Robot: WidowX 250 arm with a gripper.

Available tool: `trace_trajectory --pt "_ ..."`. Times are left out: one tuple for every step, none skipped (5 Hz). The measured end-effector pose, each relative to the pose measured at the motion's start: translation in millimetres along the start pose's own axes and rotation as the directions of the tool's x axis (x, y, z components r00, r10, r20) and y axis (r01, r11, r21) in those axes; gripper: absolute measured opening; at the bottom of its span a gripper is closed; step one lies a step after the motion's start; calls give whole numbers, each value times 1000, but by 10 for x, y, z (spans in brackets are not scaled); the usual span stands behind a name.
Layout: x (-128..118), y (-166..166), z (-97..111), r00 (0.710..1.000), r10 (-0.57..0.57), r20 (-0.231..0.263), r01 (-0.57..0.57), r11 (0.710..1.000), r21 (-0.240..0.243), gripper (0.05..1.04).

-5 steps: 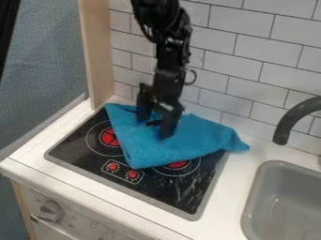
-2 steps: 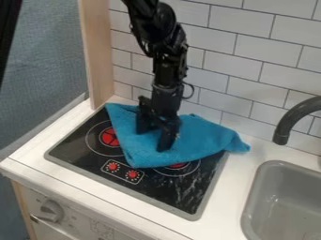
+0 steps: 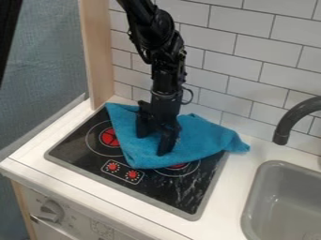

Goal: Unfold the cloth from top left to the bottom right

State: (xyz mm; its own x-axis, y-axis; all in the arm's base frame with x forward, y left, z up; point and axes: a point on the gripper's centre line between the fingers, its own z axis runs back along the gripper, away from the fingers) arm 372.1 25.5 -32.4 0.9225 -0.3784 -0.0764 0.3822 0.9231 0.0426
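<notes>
I'm watching the black WidowX arm slanting in from behind the toy stovetop, its upper links leaning down to the right as I'm viewing it, then bending at a joint so the forearm and wrist are hanging nearly upright over the stovetop's back half. The gripper is pointing down, its two fingers standing spread, one farther forward and right than the other, with blue fabric showing between them; whether the tips are pressing on it, I can't tell. The blue cloth is lying rumpled across the stovetop's back and right, one end draping past its right edge.
</notes>
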Motion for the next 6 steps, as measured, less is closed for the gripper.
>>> trace_trajectory --pt "-70 -47 -19 1000 5 2 -5 1000 4 999" --pt "-151 -146 -17 1000 13 -15 -12 999 41 999" --pt "-252 -276 -26 1000 16 -21 -15 999 39 1000" --pt "-333 -402 -26 1000 4 -20 -4 999 41 999" --pt "-396 -521 -42 1000 -19 -17 20 999 36 1000" --pt "-462 -635 -74 999 -30 -9 30 1000 7 999"
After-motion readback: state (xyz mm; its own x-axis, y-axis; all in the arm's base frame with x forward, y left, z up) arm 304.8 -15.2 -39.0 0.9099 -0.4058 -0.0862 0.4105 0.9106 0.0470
